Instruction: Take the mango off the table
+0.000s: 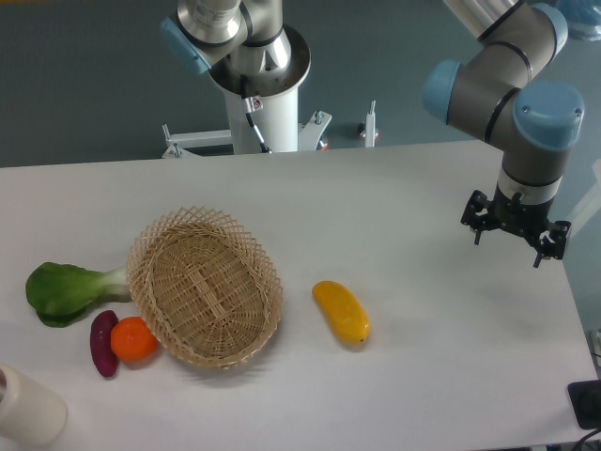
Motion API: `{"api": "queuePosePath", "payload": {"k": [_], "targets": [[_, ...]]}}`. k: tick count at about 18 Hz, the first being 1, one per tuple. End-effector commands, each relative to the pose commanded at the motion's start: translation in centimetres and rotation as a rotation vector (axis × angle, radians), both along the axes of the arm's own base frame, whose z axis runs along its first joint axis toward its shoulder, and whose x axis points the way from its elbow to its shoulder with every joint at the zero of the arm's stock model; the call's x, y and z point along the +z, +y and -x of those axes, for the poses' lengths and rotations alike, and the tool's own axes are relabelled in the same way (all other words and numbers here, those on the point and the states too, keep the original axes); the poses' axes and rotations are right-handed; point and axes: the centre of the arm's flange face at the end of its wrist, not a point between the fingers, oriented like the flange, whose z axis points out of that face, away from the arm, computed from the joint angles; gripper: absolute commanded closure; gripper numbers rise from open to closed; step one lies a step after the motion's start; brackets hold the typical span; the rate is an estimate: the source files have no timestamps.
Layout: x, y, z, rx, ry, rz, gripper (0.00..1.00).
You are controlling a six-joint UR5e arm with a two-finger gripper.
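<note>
The mango (341, 312) is a glossy yellow-orange oval lying on the white table (413, 197), just right of the wicker basket. My gripper (513, 237) hangs from the arm at the far right, well above and to the right of the mango, apart from it. Its fingers point down and are small in the view; nothing shows between them, and they stand open.
A tilted wicker basket (205, 287) lies left of the mango. A round orange tangerine (133, 339), a purple vegetable (101, 343) and a green leafy vegetable (64, 291) lie at its left. A white cylinder (26, 406) stands at the front left corner. The robot base (263, 85) stands behind the table.
</note>
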Motion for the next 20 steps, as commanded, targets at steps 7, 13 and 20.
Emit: {"api": "queuePosePath", "payload": {"k": [7, 13, 20], "targets": [[-0.6, 0.3, -0.7, -0.007, -0.011, 0.010, 0.00], [-1.7, -0.2, -2.3, -0.005, -0.041, 0.022, 0.00], [-2.0, 3.1, -5.9, 0.177, -0.070, -0.017, 0.00]]}}
